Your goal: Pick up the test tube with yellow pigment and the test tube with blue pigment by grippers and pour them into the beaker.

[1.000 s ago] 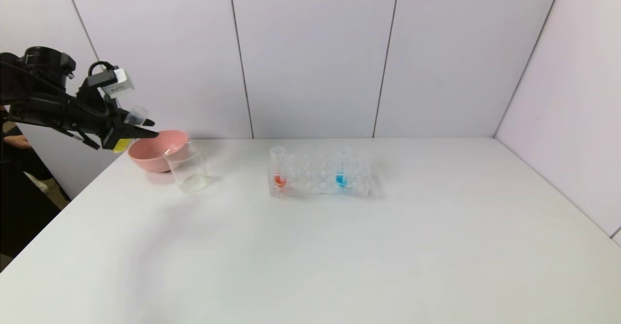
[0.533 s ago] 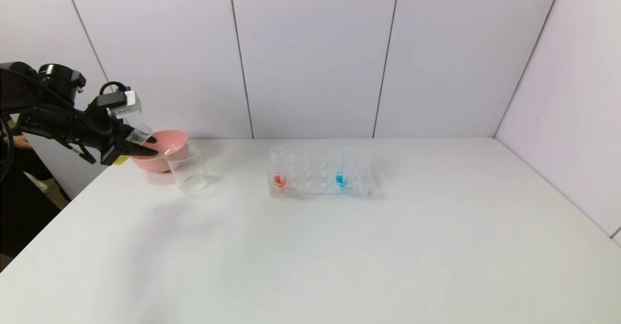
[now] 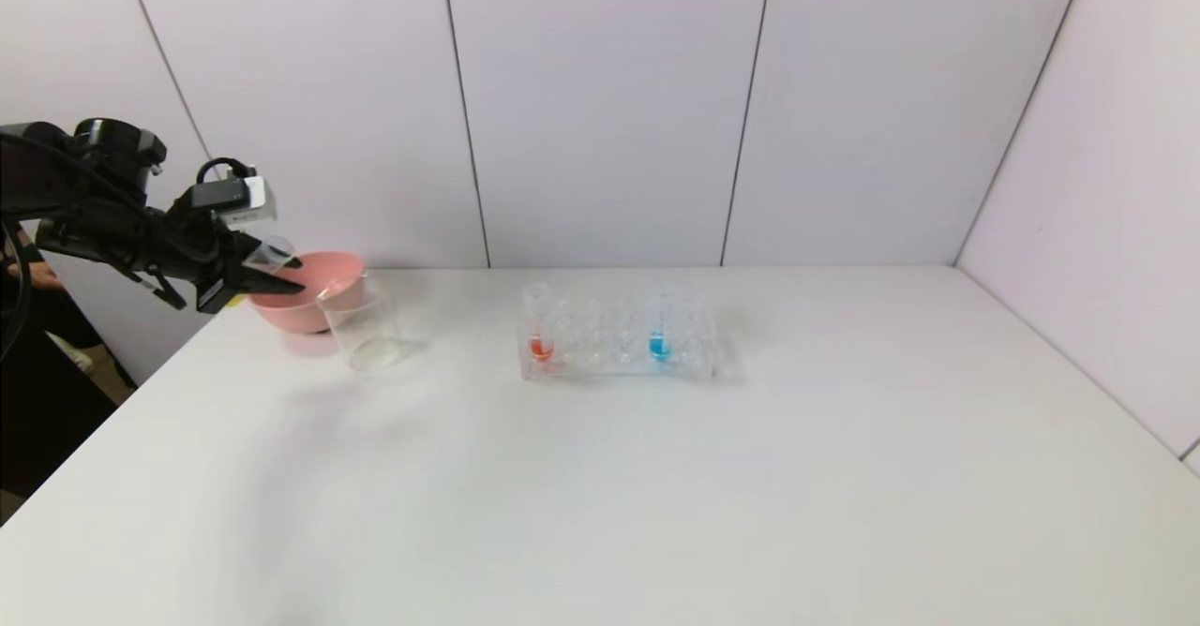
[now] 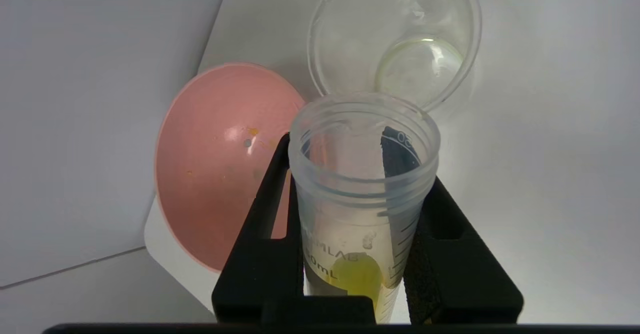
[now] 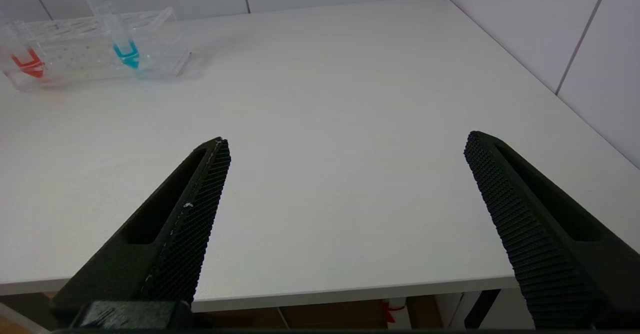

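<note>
- Here the left gripper (image 3: 274, 270) is hovering beside the pink bowl (image 3: 309, 296), its fingers gripping the test tube with yellow pigment (image 4: 364, 194), tilted toward the beaker (image 3: 364, 324).
- The right gripper (image 5: 345, 149) is waiting with fingers wide open above the desk (image 3: 656, 476).
- The test tube with blue pigment (image 3: 661, 323) is standing in the rack (image 3: 614, 350).

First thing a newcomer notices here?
The black left gripper at the table's far left, clamping the clear test tube with yellow pigment, mouth aimed at the clear glass beaker beside the pink bowl. Mid-table, a clear rack holds red-tipped and blue-tipped tubes.
</note>
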